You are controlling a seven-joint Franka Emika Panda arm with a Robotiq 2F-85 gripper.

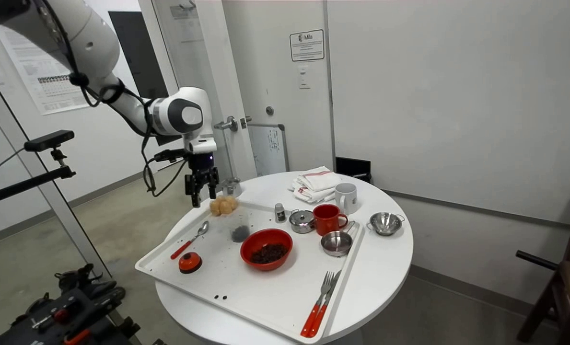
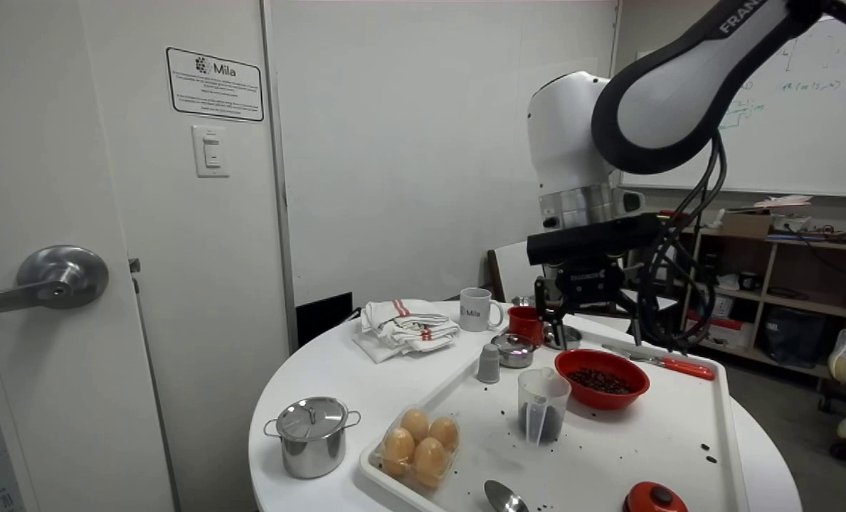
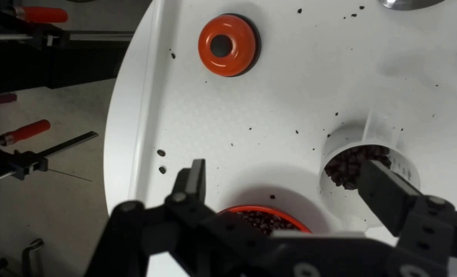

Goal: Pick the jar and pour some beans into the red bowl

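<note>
Jar (image 2: pixel 543 405) was standing upright on the white tray (image 1: pixel 246 297), see-through, with a heap of dark beans (image 3: pixel 345 165) in it. The red bowl (image 2: pixel 600 403) sat just beside it and held dark beans too. As for the gripper (image 3: pixel 284 169), it was spread wide, up in the air above the tray and apart from the jar, though in the wrist view one side of it covered part of the jar's mouth. Dark bits (image 3: pixel 162 169) were scattered around the tray.

Moving out a bit: a grey shaker (image 2: pixel 489 364) stood near the jar, a pack of four tan eggs (image 2: pixel 428 455) was by the tray's edge, and a red-handled spoon (image 1: pixel 184 247) lay near an orange-red dome (image 1: pixel 190 262) with a dark knob. Small lidded pot (image 1: pixel 302 221), red mug (image 1: pixel 327 220) and little metal pan (image 1: pixel 336 244) were bunched together. Fork (image 1: pixel 312 318) and knife (image 1: pixel 320 318) lay side by side along the tray's edge.

Off the tray, the round white table (image 1: pixel 376 278) had folded towels (image 2: pixel 408 327), a white mug (image 2: pixel 474 311), a two-handled strainer (image 1: pixel 385 224) and a bigger lidded pot (image 2: pixel 314 441) on it.
</note>
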